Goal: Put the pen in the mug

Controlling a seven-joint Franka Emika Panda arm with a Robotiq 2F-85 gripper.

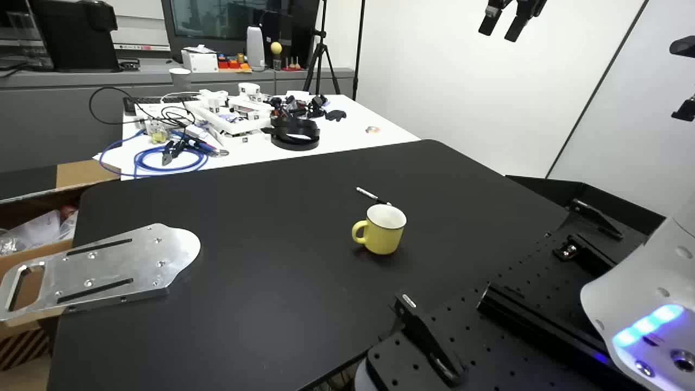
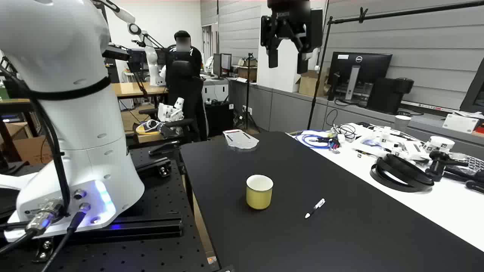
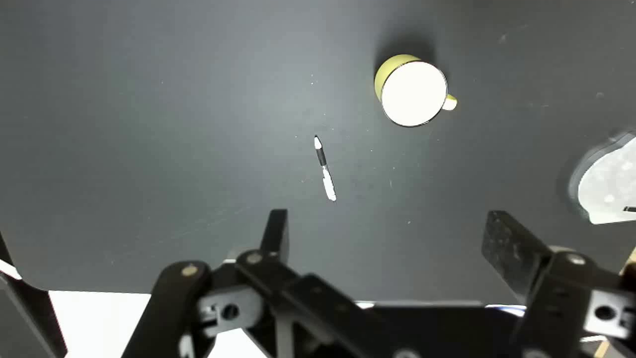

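The pen, thin and white with a dark grip, lies flat on the black table in both exterior views [image 1: 369,194] [image 2: 319,204] and the wrist view [image 3: 329,184]. The pale yellow mug stands upright beside it, apart from it, in both exterior views [image 1: 384,239] [image 2: 259,196]. The wrist view shows its white inside [image 3: 415,93] and its handle. My gripper is high above the table in both exterior views [image 1: 500,30] [image 2: 287,63]. Its fingers are wide apart with nothing between them, as the wrist view [image 3: 387,233] also shows.
A silver metal plate [image 1: 157,250] lies at one end of the black table [image 1: 260,304]. A white table [image 1: 347,136] with cables, white parts and a black ring-shaped item [image 1: 296,138] adjoins it. The white robot base [image 2: 90,166] stands along one edge.
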